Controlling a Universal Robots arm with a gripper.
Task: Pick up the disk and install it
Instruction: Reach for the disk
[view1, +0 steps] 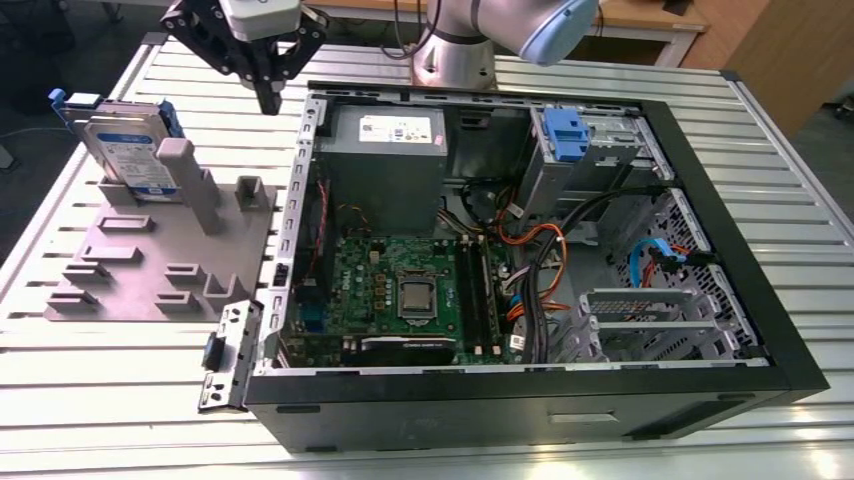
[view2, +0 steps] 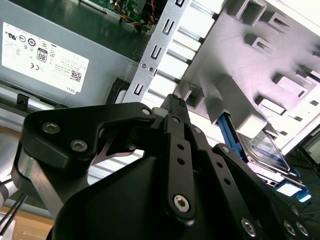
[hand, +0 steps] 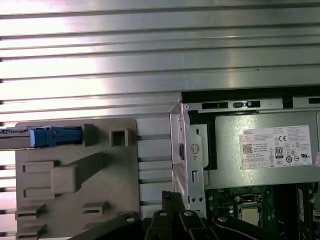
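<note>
The disk (view1: 127, 150) stands on edge, leaning slightly, in a slot of the grey holding fixture (view1: 160, 260). The fixture lies on the slatted tabletop (view1: 107, 400), on the exterior view's left of the open computer case (view1: 754, 210). The label face is exposed; the blue carrier rails (hand: 55, 136) run along the disk's edges.

End effector (view1: 271, 98): fingers drawn together, nothing between them. It hangs above the tabletop between the fixture and the case wall, near the disk but not touching it. The second wrist view shows the tip (view2: 173, 100) over the fixture's edge, with the case's grey power supply (view2: 60, 55) to one side.

Handling assessment — judged, not observed:
- Rigid metal body, fairly dense for its size; it will not flex under grip.
- The bare metal and label faces are likely smooth and offer little friction.
- The plastic rails are the weaker part and could bend or unclip if squeezed.
- The unit is sensitive to shock, so a drop or a knock against the case is the main risk.

Recommended hold: across the two flat faces at the exposed upper portion above the fixture posts — clear of the rails.
</note>
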